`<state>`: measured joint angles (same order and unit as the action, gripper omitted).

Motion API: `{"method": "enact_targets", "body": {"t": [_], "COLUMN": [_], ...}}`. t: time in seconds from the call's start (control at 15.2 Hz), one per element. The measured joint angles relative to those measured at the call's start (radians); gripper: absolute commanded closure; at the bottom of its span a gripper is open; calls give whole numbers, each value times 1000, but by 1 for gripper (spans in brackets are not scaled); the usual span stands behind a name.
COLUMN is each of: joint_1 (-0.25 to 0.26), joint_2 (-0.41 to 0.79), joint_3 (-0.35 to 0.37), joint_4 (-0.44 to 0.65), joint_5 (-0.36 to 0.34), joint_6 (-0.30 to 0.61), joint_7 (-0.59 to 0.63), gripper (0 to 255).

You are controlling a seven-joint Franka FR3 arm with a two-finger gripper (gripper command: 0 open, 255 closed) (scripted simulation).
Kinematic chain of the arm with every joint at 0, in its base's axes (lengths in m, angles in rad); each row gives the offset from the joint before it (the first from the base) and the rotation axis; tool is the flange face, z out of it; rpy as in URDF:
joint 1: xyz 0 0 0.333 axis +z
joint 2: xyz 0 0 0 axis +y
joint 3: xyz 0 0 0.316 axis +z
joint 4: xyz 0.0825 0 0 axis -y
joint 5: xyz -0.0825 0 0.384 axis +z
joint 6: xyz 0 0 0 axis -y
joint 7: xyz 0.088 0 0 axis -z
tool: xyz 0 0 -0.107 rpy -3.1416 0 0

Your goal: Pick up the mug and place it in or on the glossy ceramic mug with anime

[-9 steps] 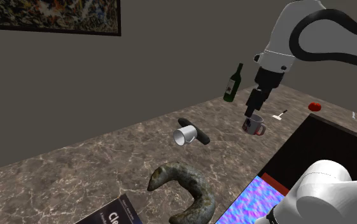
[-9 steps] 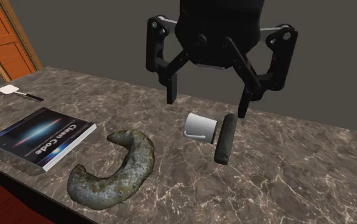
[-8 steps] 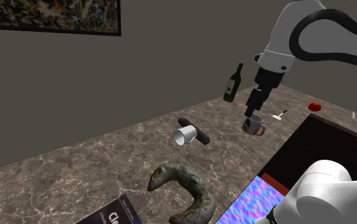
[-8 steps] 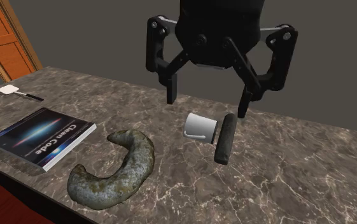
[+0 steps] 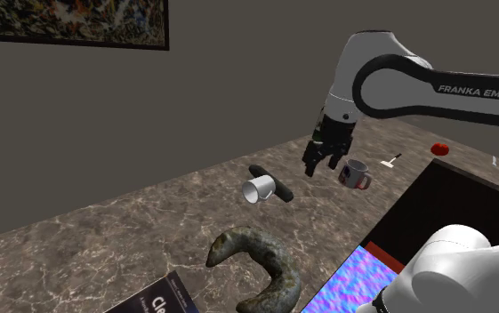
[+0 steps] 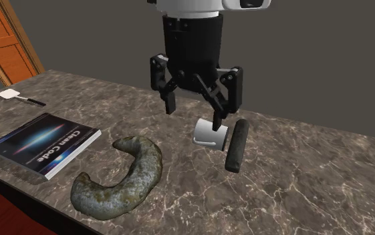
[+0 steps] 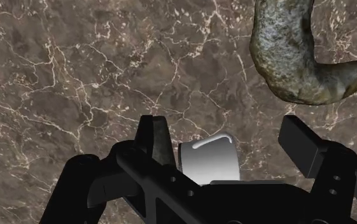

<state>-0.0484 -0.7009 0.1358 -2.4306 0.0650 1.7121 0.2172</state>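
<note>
A plain white mug (image 5: pixel 258 188) (image 6: pixel 210 133) lies on its side on the brown marble counter (image 5: pixel 132 231), touching a dark cylinder (image 5: pixel 274 184) (image 6: pixel 235 145). A glossy printed mug (image 5: pixel 355 174) stands upright further to the shoulder view's right. My black gripper (image 5: pixel 320 167) (image 6: pixel 193 115) hangs open between the two mugs, a little above the counter. It holds nothing. In the wrist view the white mug (image 7: pixel 210 160) shows between the spread fingers (image 7: pixel 301 149), not touched by them.
A curved mossy object (image 5: pixel 261 267) (image 6: pixel 120 175) (image 7: pixel 291 57) and a book (image 6: pixel 43 143) lie near the counter's front. A small spatula (image 6: pixel 20 97) (image 5: pixel 391 161) and a red item (image 5: pixel 440 148) sit further off. A dark recess (image 5: pixel 452 204) borders the counter beside the stand.
The arm has swung from above the printed mug toward the white mug, to the shoulder view's left and lower. The fingers stay open.
</note>
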Motion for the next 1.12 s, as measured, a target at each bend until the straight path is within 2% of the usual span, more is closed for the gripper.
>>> {"method": "enact_targets", "body": {"t": [0.46,0.79,1.12], "joint_1": [-61,-123,-169], "joint_2": [199,390,582], "joint_3": [157,248,301], "joint_4": [-21,33,110], "joint_5": [17,-36,-130], "joint_6": [221,344,431], "joint_7": [331,578,804], "gripper": [0,0,0]}}
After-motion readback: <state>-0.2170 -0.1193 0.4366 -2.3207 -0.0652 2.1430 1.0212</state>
